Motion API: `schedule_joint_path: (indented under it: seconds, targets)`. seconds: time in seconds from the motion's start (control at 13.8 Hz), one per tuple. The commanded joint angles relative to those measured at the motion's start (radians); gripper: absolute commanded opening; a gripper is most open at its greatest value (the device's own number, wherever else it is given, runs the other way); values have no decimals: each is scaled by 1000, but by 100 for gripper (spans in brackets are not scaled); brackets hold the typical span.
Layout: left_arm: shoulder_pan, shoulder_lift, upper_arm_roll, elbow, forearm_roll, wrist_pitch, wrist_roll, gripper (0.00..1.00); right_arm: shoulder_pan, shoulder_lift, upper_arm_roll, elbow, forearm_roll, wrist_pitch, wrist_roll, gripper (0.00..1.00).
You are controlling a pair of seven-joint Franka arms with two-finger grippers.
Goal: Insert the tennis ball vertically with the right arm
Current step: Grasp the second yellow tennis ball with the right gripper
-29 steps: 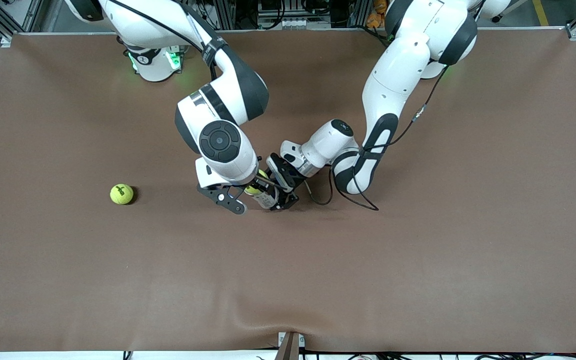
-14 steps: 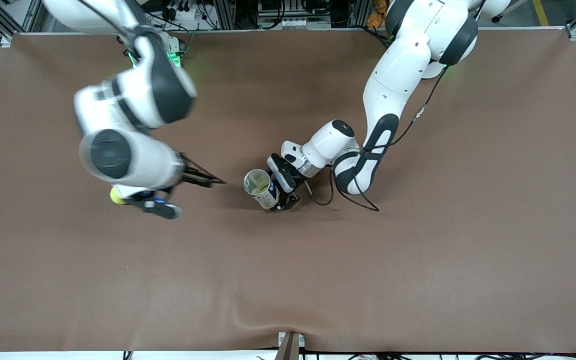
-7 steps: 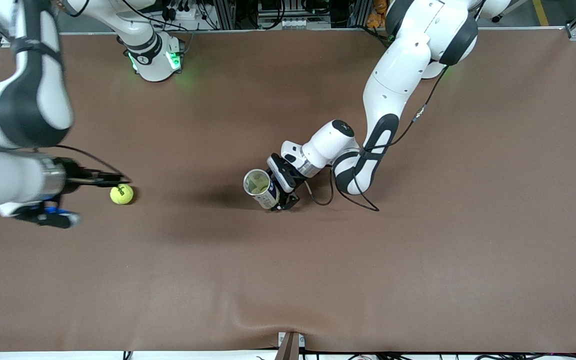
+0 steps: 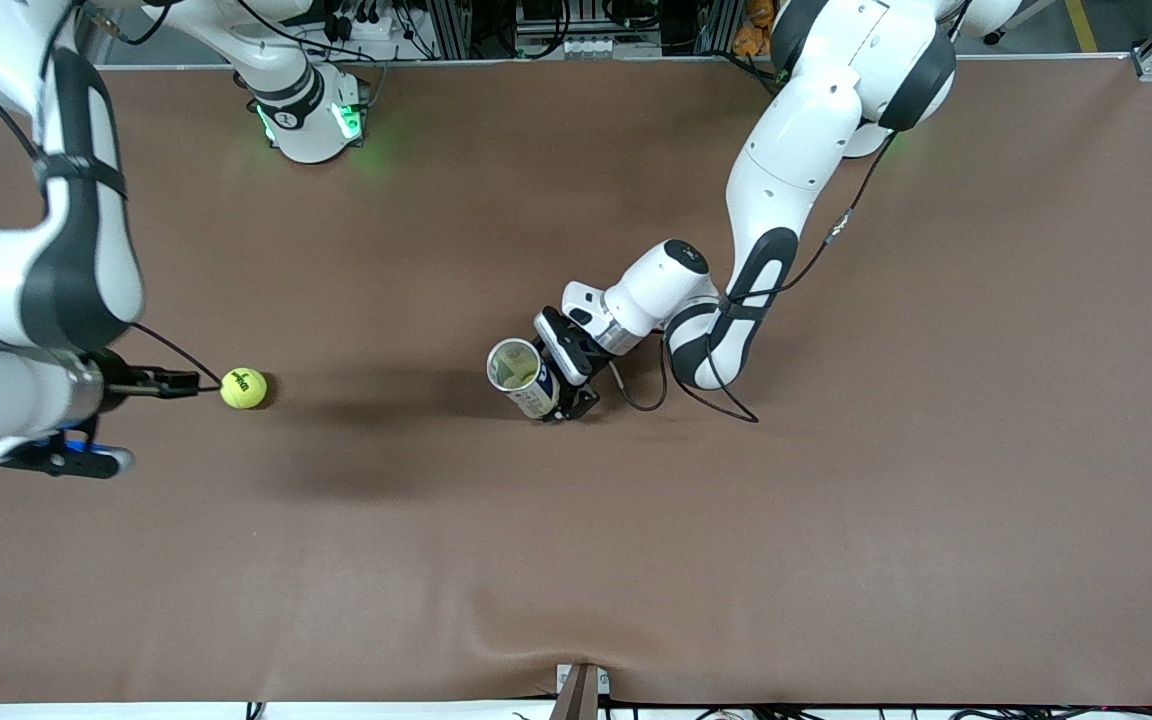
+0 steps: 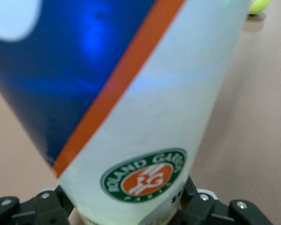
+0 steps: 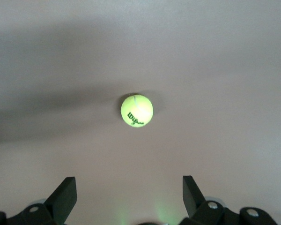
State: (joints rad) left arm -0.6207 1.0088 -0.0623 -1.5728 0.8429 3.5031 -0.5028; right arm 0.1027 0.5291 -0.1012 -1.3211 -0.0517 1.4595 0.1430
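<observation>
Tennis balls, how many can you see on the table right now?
1. The tennis ball lies on the table toward the right arm's end. The can may hide more.

Yellow-green ball [image 4: 243,388]; can [image 5: 131,93] blue, orange stripe, seemingly white.

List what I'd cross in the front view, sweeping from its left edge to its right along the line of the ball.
Right tool, open beside the ball → tennis ball on the table → open tennis ball can → left tool gripping the can → bare brown table.
</observation>
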Motion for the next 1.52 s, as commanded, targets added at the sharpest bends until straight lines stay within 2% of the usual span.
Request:
schedule_joint_path:
  seconds: [0.0,0.22,0.36,0.51,0.65,1.09,1.45]
  targets:
    - [6,7,4,10,35,25,-14,88,-12,-24,11,-136,-27,108,-19,100]
    - [18,4,4,10,54,25,-14,88,-41,-24,11,-249,-27,252,-78,100]
    - [22,4,4,10,62,25,-14,89,-80,-21,12,-286,-27,300,-156,100]
    - [24,5,4,10,62,25,-14,97,-81,-20,12,-355,-27,387,-161,100]
    - [24,5,4,10,62,25,-14,100,-80,-23,12,-432,-25,482,-157,100]
    - [24,5,3,8,61,25,-16,100,-77,-20,12,-515,-16,608,-108,100]
    - [24,2,3,5,61,25,-16,100,-84,-11,14,-543,-4,619,-108,100]
